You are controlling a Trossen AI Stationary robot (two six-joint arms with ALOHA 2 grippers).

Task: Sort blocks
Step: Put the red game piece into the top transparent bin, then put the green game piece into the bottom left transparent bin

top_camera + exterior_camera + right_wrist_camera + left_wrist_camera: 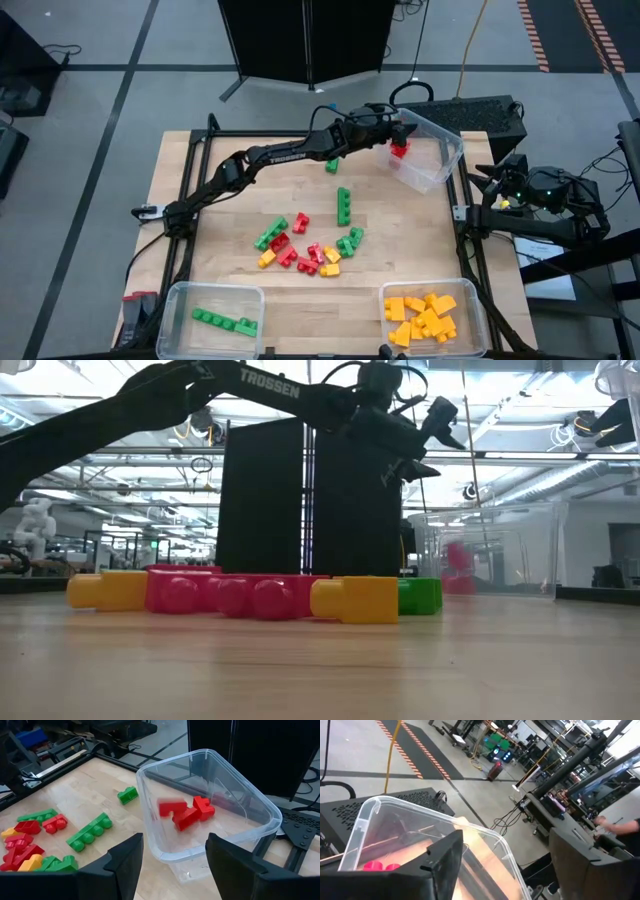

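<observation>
Counting the bins first, you have three clear ones on the desk [200, 170]: a far bin [440, 150] near the right back corner, a near-left bin [212, 312] and a near-right bin [433, 318]. Your far bin holds a small clump of red blocks [192, 812], about three as the right wrist view shows them, one of them blurred. Your near-left bin holds a short row of green blocks [225, 320], roughly two. Your near-right bin holds a heap of yellow-orange blocks [425, 318], about ten, too bunched for you to count exactly.

Loose on the desk you have a mixed cluster [310, 248] of red, green and yellow-orange blocks, around eleven, plus one long green block [343, 205] standing apart and one small green block [331, 165] just beside the left arm.

Your left gripper [400, 130] hangs over the far bin's rim with its fingers spread and nothing between them. Your right gripper [172, 865] waits off the desk's right edge, fingers apart and empty, looking at the far bin. A black cabinet [305, 40] stands behind the desk.
</observation>
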